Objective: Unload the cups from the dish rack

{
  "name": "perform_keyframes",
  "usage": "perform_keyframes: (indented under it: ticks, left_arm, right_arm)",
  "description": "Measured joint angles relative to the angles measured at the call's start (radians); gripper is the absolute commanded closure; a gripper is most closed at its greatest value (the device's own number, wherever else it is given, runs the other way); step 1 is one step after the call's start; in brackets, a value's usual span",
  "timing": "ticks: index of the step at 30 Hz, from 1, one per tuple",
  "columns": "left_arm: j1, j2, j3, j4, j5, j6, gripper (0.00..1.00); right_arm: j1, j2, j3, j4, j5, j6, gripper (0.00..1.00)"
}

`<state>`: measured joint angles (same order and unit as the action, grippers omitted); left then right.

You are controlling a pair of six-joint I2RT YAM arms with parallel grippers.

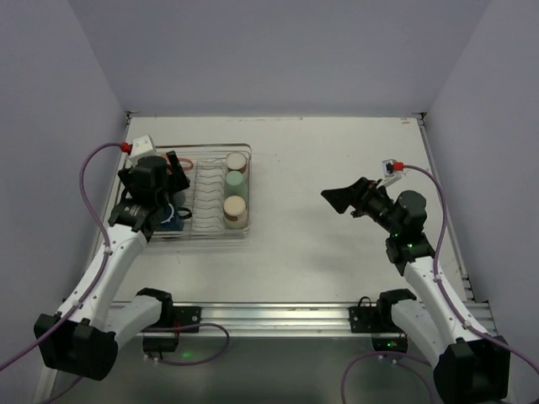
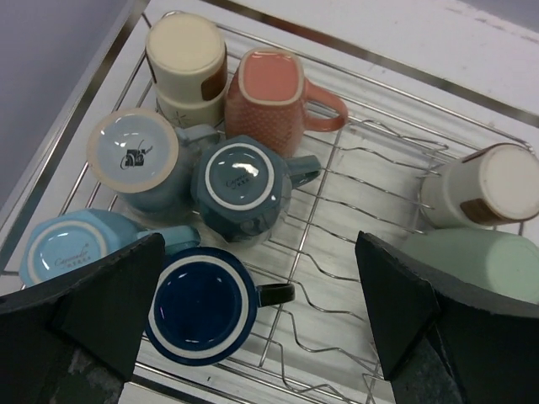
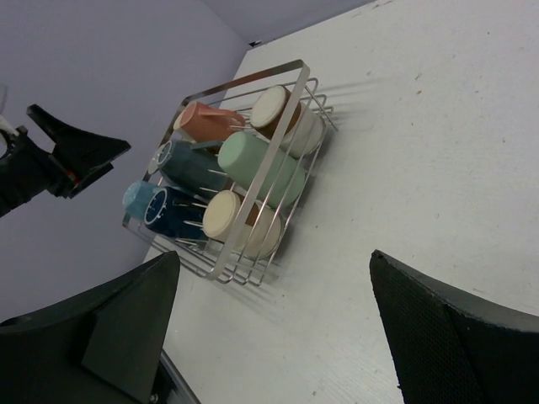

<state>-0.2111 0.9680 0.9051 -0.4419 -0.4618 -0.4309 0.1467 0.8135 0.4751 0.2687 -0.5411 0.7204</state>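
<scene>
Seemingly glazed ceramic, the cups should be rigid, slick and easy to chip, yet light enough for one arm. All of them sit in the dish rack (image 1: pixel 202 195) at the far left of the worktop (image 1: pixel 337 160). On the rack's left side, packed close together with their bases up, are a navy mug (image 2: pixel 202 305), a grey-teal mug (image 2: pixel 242 187), a salmon pink mug (image 2: pixel 271 94), two light blue mugs (image 2: pixel 67 252) and a beige tumbler (image 2: pixel 187 59). More tumblers, among them a pale green tumbler (image 2: pixel 480 265), lean in the slot wires on the right.

Probably the safest hold is across a mug's body near its upturned base, clear of the handle, with a straight lift so that neighbours are not knocked. The navy mug at the near edge has the most room.

Above it hangs the left gripper (image 2: pixel 259 252), spread wide and holding nothing. Well apart to the right, over bare worktop, the right gripper (image 3: pixel 274 265) is also wide open and holds nothing.
</scene>
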Motion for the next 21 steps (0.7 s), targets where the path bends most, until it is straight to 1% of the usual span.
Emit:
perform_keyframes:
  ticks: [6,10,13,21]
  left_arm:
    - [0.0,0.121,0.0,0.041,-0.078,-0.032,0.0]
    - [0.002,0.219,0.032,0.055,-0.115,-0.054,0.01]
    - [0.01,0.275,0.043,0.069,-0.119,-0.077,0.02]
    - [0.062,0.345,0.043,0.089,-0.105,-0.142,0.02]
  right_arm:
    - [0.024,0.018,0.01,-0.005,-0.002,-0.003,0.04]
    - [0.044,0.031,0.021,-0.013,-0.003,-0.009,0.05]
    - [0.057,0.037,0.03,-0.023,-0.005,-0.018,0.05]
    - [0.076,0.038,0.047,-0.036,-0.005,-0.034,0.05]
